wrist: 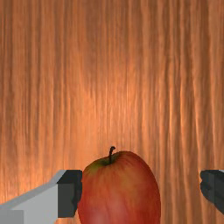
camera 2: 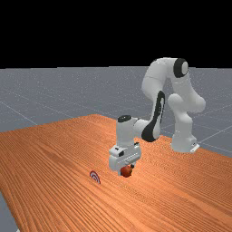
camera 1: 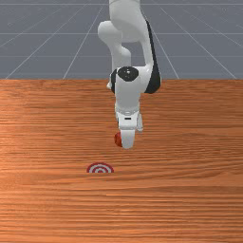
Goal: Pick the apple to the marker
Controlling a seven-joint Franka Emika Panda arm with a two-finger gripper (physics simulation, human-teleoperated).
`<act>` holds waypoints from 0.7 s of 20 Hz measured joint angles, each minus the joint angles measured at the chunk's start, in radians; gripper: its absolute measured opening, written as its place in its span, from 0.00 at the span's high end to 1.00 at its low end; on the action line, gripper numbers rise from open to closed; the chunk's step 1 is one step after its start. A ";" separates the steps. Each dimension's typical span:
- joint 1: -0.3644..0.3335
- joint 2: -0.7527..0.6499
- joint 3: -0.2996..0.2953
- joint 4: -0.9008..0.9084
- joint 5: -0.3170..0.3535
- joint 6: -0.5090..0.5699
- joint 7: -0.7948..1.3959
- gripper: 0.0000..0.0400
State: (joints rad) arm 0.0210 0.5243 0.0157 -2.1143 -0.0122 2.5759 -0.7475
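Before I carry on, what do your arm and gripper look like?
My arm is white, with rounded, curving links, black round caps at some joints and a black strip along one link. My gripper has a boxy white body with a small dark marking, and two light grey fingers tipped with blocky, dark grey pads.

One robot arm [camera 2: 155, 80] extends above one wooden table [camera 2: 50, 154], bearing one gripper [camera 2: 126, 170] with two fingers [wrist: 69, 192]. A single red apple [wrist: 120, 192] with one stalk [wrist: 111, 154] is seen between the fingers, nearer one than the other, while one ringed marker [camera 1: 100, 165] stands apart from the gripper, toward the front view's left.
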 joint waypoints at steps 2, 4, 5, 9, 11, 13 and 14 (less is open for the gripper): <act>0.004 0.016 0.003 0.018 0.003 -0.012 0.000 0.00; 0.010 0.028 0.008 0.031 0.006 -0.008 0.000 0.00; 0.014 0.038 0.011 0.040 0.007 -0.009 0.000 0.00; 0.029 0.008 0.001 -0.028 -0.007 0.057 0.018 0.00; 0.022 -0.002 0.009 -0.050 0.002 0.078 0.008 0.00; 0.010 -0.001 0.013 -0.046 -0.003 0.067 -0.023 0.00; 0.003 -0.001 0.013 -0.047 -0.003 0.067 -0.033 0.00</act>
State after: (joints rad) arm 0.0244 0.5228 0.0288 -2.1614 -0.0153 2.6433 -0.7807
